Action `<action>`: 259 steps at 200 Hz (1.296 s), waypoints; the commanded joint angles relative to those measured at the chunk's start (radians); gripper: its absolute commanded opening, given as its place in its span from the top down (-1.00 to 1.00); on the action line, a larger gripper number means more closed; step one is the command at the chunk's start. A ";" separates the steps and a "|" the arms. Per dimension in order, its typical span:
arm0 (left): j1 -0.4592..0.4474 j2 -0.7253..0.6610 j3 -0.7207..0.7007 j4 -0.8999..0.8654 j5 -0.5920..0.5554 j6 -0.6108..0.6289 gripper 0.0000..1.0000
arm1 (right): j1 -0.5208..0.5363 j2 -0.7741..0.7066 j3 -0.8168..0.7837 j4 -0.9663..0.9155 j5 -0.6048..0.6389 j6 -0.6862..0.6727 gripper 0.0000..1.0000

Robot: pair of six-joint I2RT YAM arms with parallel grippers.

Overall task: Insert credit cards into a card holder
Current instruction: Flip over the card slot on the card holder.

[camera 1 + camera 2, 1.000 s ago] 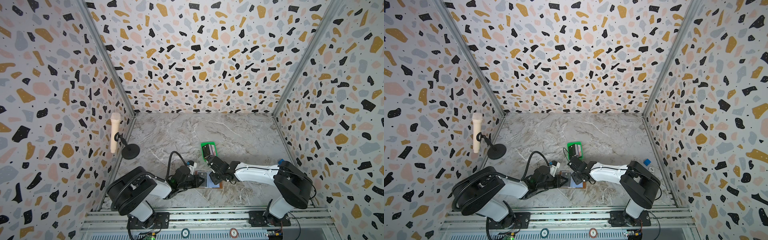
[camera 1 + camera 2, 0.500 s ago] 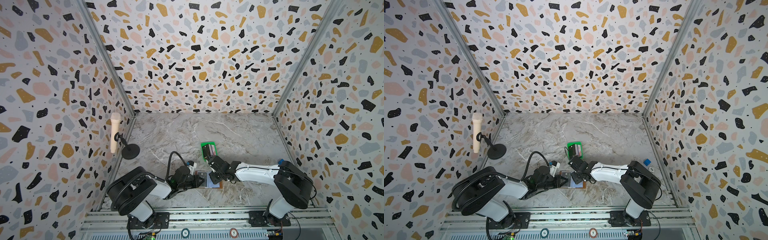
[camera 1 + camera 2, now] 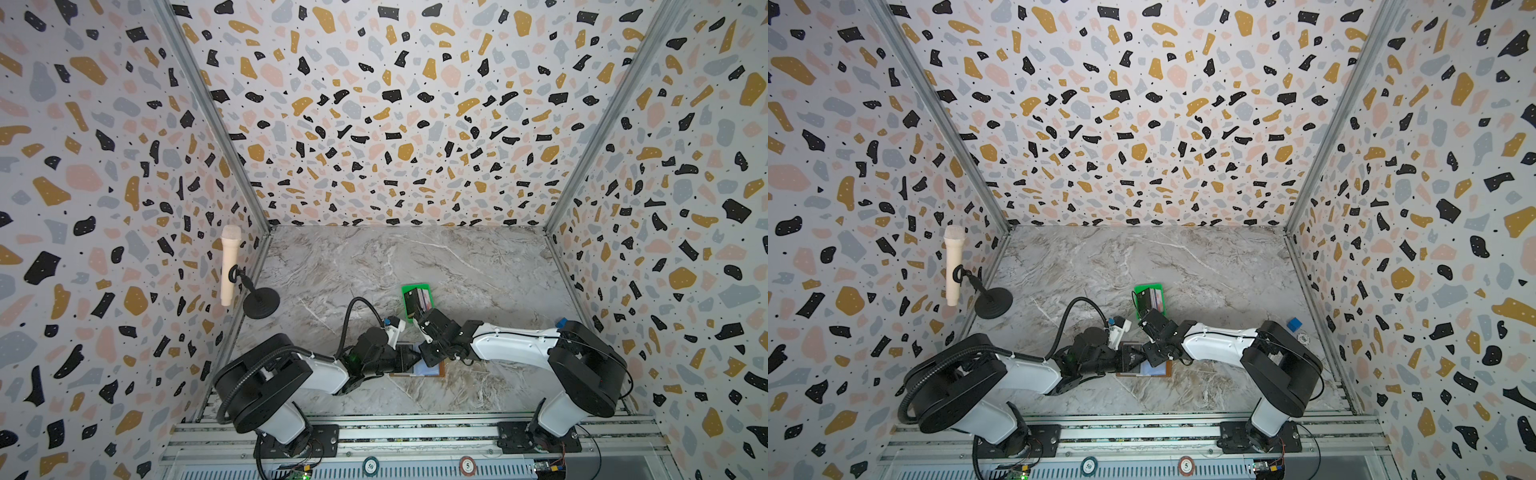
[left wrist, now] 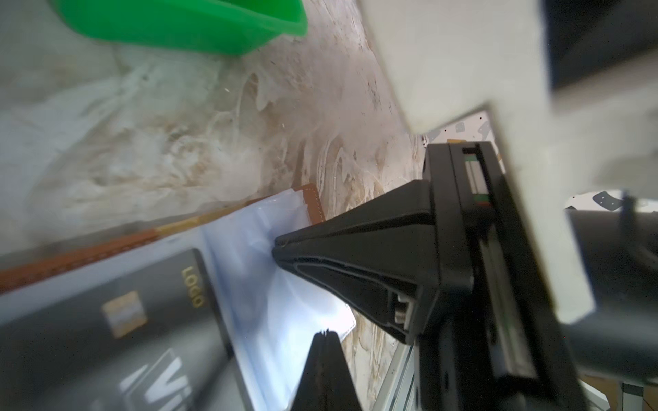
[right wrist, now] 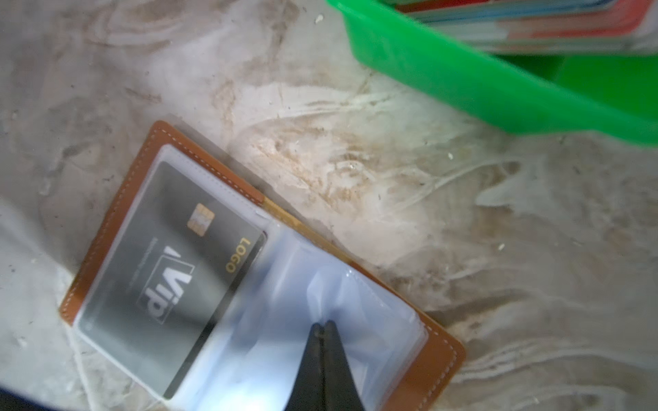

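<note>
The tan leather card holder (image 3: 441, 369) (image 3: 1170, 370) lies open on the marble floor near the front. A black VIP card (image 5: 185, 270) (image 4: 124, 320) sits in its left clear sleeve. My right gripper (image 5: 322, 323) (image 3: 426, 358) is shut, its tips pinching a raised fold of the right-hand clear sleeve (image 5: 374, 313) (image 4: 256, 249). Beside it my left gripper (image 4: 325, 332) (image 3: 412, 360) is shut, with its tips at the sleeve's outer edge and nothing seen between them. The other credit cards (image 3: 417, 301) (image 3: 1152, 299) (image 5: 534, 25) stand stacked in a green tray (image 3: 415, 287) just behind the holder.
A microphone on a black stand (image 3: 230, 266) is at the left wall. A small blue block (image 3: 1294, 324) lies by the right wall near the right arm's base. Patterned walls close in three sides, and a metal rail (image 3: 415, 432) runs along the front.
The right gripper's jaws have closed over the clear sleeve. The right arm has stayed almost where it was, and the left gripper has moved up a little and toward the right one and stays shut.
</note>
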 commanded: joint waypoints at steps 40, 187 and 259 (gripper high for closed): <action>-0.004 0.130 0.008 0.011 -0.010 -0.015 1.00 | -0.003 -0.017 -0.017 -0.025 -0.014 0.015 1.00; 0.005 0.219 -0.044 0.129 0.013 -0.087 1.00 | -0.088 -0.228 -0.160 0.012 -0.157 0.123 0.22; 0.008 0.227 -0.041 0.131 0.019 -0.089 1.00 | -0.088 -0.201 -0.172 0.066 -0.228 0.121 0.23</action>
